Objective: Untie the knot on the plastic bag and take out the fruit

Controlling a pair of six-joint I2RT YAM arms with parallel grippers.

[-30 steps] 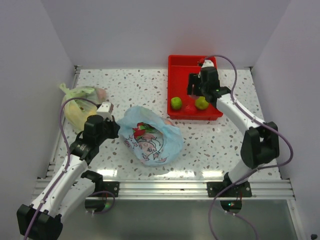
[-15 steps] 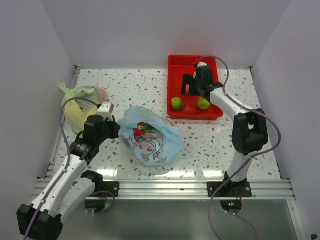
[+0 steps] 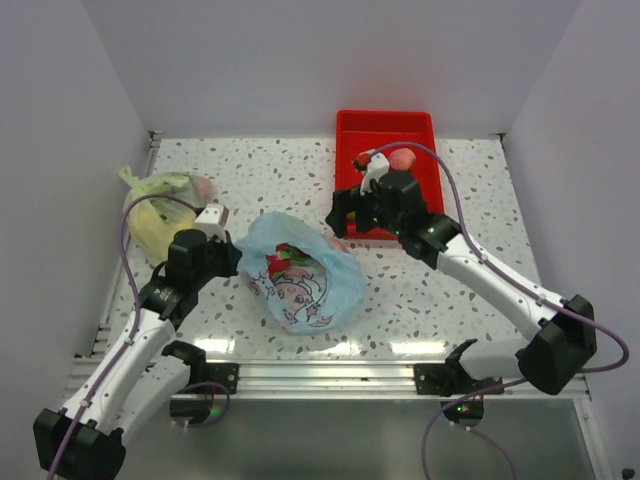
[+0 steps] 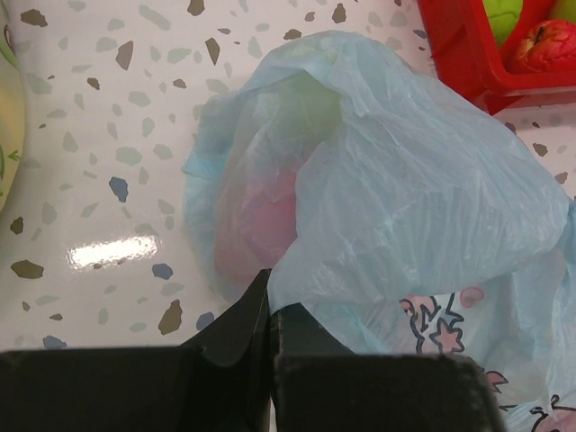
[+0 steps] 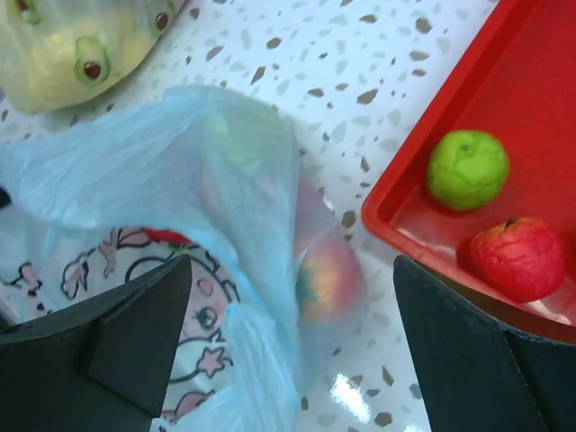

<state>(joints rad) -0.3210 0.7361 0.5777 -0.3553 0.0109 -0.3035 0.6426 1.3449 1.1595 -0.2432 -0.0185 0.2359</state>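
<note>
**Left claw pinched on the bag, right claw spread above it**

Left claw (image 4: 270, 310), nearest the arm bases, is clenched at the near-left edge of the thin, translucent light blue plastic bag (image 3: 305, 280) printed with a cartoon girl's face, and it appears to pinch a fold of film there. The bag lies slumped on the speckled counter (image 3: 440, 290) just beyond that claw. Its mouth gapes upward and no knot can be made out. Through the film show a pink fruit (image 4: 261, 225) and a pale green fruit (image 4: 297, 108) at the left end, and a peach-coloured fruit (image 5: 328, 274) at the right.

The film looks soft, light and slippery, so it would likely crumple and drag rather than hold its shape. A fruit itself, taken across its middle, seems the better hold, though it may roll and bruise.

Right claw (image 5: 292, 265) hangs released, jaws wide, above the peach-coloured fruit, apart from the bag. Farther back, the red plastic tray (image 3: 385, 130) holds a round green fruit (image 5: 466, 168) and a red fruit (image 5: 517, 256).
</note>
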